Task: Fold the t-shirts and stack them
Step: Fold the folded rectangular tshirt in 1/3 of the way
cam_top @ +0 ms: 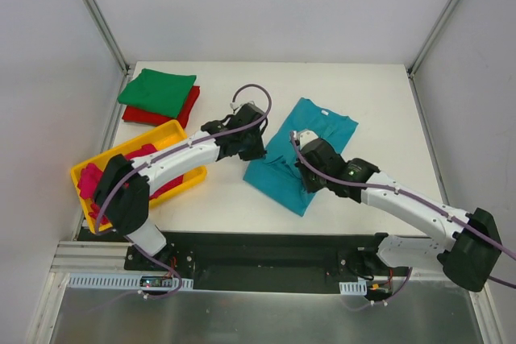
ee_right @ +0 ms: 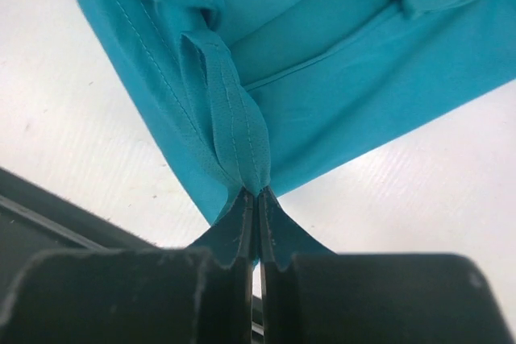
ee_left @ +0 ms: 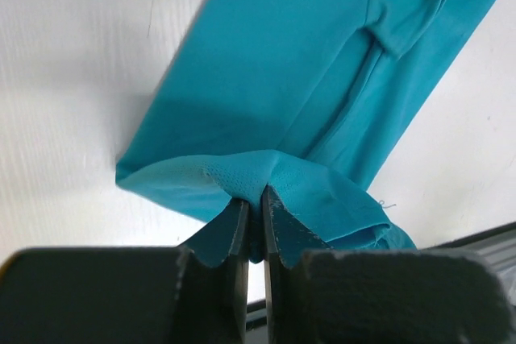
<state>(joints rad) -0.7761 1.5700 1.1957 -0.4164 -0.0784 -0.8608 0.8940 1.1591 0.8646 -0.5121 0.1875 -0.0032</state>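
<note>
Two hands clamped, your left hand and right hand each pinching an edge of the teal-blue t-shirt spread ahead of them on the table; looks mid-fold, so lift evenly and carry it over.

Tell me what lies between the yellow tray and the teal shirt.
In the top view, the left arm reaches across that stretch above bare white table; nothing else lies between the yellow tray and the teal shirt.

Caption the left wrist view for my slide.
Left gripper pinches an edge of the teal t-shirt on the white table.
</note>
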